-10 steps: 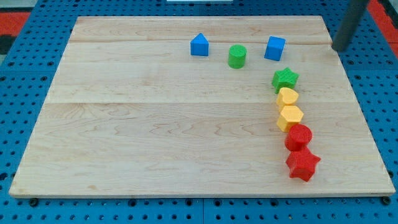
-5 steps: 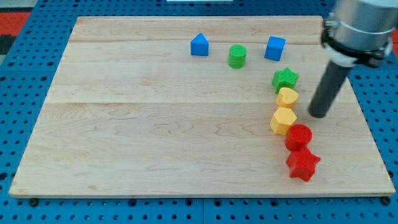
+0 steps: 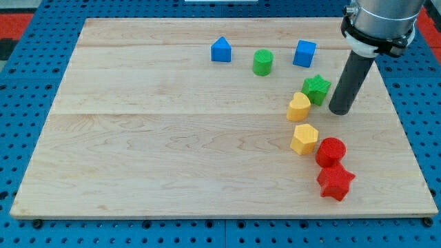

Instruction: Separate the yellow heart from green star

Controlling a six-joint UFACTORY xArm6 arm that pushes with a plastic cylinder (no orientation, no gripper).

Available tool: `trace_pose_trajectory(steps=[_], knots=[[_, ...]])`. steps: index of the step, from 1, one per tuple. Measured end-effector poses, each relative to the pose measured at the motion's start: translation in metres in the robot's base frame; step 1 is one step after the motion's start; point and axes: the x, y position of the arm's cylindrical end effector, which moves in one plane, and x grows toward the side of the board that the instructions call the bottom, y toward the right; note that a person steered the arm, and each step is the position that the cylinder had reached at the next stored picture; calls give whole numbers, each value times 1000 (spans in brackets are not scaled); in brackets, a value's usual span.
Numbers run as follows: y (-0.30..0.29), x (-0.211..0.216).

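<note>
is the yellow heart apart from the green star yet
Not yet. The yellow heart still touches the green star at its lower left; my tip sits right of both.

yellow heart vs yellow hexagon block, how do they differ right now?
Shape: the yellow heart is lobed, the yellow hexagon is flat-sided. Position: the heart lies nearer the view's top, close beside the green star; the hexagon lies lower, beside the red cylinder. My tip is nearer the heart. Both are yellow, similar in size.

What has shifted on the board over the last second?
My tip swept in from the view's top right and now sits just right of the green star. The yellow heart and yellow hexagon slid left. The green star, red blocks, blue blocks and green cylinder stayed put.
</note>
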Motion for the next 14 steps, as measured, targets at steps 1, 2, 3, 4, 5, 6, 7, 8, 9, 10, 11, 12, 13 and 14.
trace_pose_trajectory(steps=[1,2,3,4,5,6,7,8,9,10,11,12,13,14], knots=[[-3,1],[-2,-7],[-2,-21],[-2,-48],[4,-61],[14,-51],[-11,-34],[-22,-3],[-26,4],[-64,0],[-113,3],[-119,-14],[-164,-14],[-188,-29]])
